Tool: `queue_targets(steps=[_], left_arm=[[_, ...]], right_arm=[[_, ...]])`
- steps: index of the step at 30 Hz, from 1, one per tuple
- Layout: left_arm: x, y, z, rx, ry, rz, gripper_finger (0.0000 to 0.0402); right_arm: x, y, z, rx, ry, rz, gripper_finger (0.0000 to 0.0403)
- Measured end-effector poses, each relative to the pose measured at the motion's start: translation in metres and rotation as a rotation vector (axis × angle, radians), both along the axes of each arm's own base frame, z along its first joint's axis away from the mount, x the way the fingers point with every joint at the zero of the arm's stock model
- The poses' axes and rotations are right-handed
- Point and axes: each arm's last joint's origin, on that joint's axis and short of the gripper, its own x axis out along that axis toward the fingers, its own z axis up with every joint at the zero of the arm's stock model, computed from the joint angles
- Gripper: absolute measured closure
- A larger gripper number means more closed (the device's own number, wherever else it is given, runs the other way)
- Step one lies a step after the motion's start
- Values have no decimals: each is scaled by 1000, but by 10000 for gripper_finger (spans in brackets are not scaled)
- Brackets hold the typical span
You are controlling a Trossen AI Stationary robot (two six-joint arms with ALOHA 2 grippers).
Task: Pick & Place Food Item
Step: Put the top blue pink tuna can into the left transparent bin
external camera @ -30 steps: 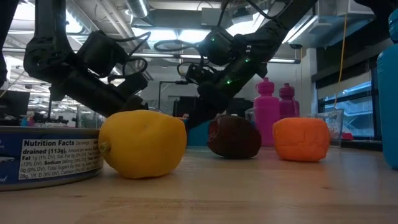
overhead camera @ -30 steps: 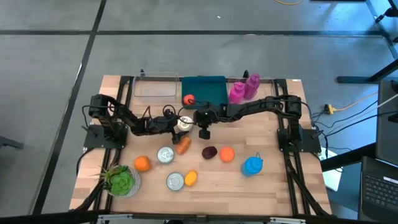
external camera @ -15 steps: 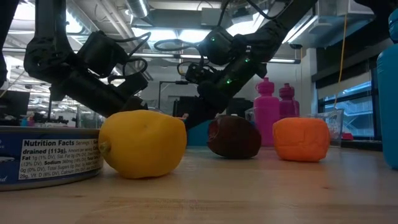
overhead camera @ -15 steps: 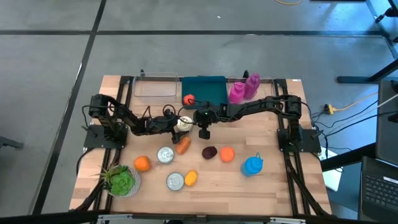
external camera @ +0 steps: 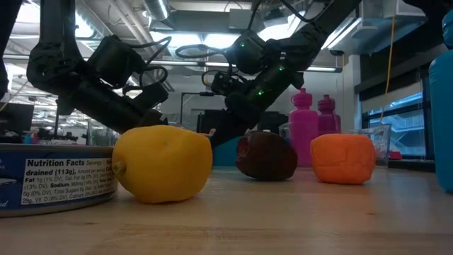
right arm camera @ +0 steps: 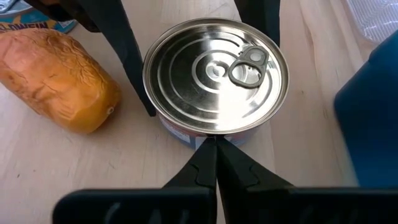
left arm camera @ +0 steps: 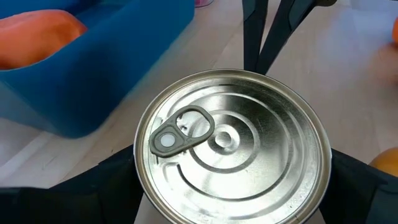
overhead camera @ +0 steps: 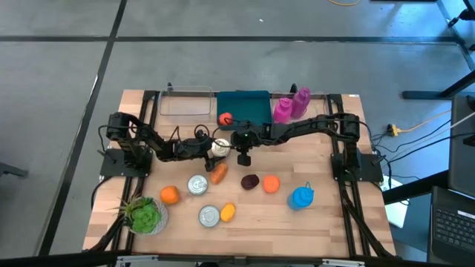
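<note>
In the left wrist view, the lower rim of the can [left arm camera: 230, 149] is cut off by the picture's edge, and its label is hidden. The blue bin [left arm camera: 93, 68] is cropped there, as is the orange item [left arm camera: 34, 34] inside it. In the low view, the label of a second can [external camera: 56, 180] is cut at the edge, and the blue container [external camera: 442, 120] is shown only partly.

Upright silver can [left arm camera: 231, 148] — pull-tab up — beside blue bin [left arm camera: 93, 68]
</note>
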Motion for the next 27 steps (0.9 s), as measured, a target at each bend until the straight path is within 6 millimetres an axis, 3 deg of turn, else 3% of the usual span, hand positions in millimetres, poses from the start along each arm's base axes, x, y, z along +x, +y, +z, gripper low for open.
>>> queue_targets(steps=[12, 27], left_arm=[[0, 0, 1, 12, -8, 11, 49], [-6, -2, 20, 42, 9, 10, 53]], right_arm=[[0, 0, 1, -12, 3, -13, 394], [1, -1, 5, -28, -11, -27, 392]])
